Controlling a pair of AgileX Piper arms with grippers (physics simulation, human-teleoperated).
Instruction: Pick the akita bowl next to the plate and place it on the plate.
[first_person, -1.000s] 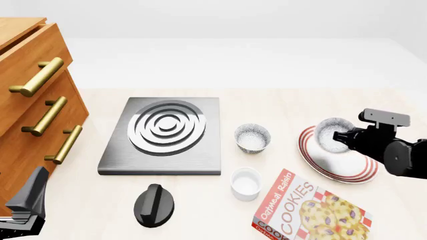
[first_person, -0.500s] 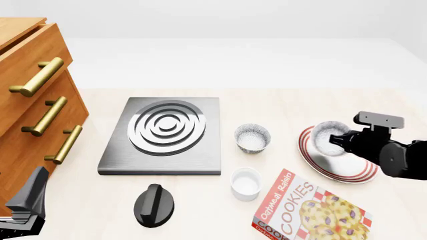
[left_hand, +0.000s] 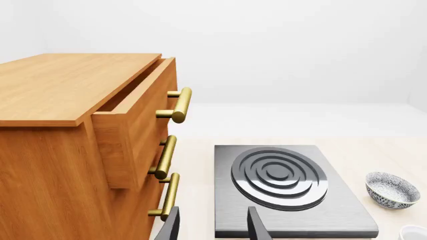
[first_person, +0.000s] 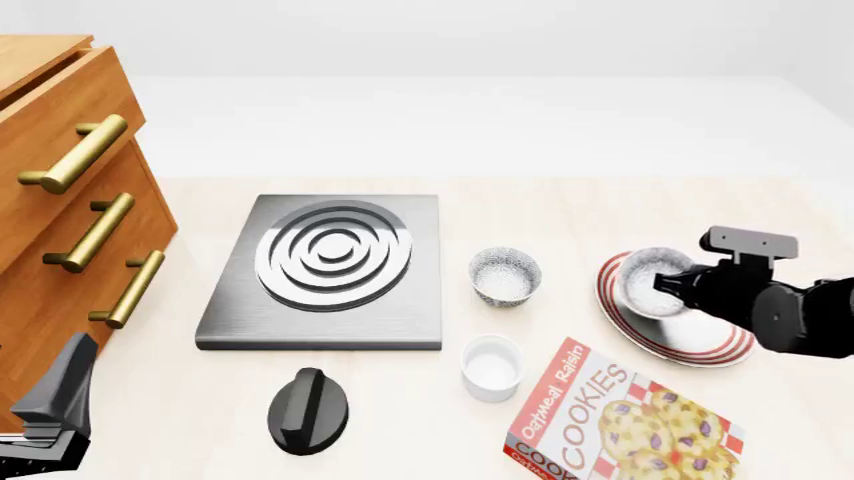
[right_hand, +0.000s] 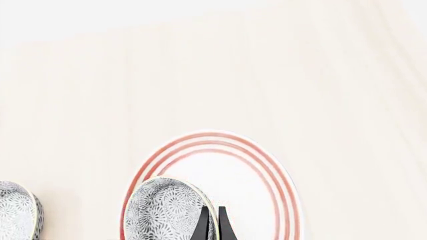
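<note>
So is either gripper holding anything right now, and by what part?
The right gripper pinches the akita bowl by its rim, over the plate. The left gripper is open and holds nothing.

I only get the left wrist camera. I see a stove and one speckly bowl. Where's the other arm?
Observer: It's off to the right, and its jaws are closed on the rim of the akita bowl, a twin of the bowl you see.
Operator: Is there a plate?
Observer: Yes, a white plate with red rings, right of your speckled bowl. The held bowl is over the plate's left part.
Operator: Is it sitting on the plate?
Observer: I cannot tell if it touches.
Operator: Anything else nearby?
Observer: A cookie box lies in front of the plate.
</note>
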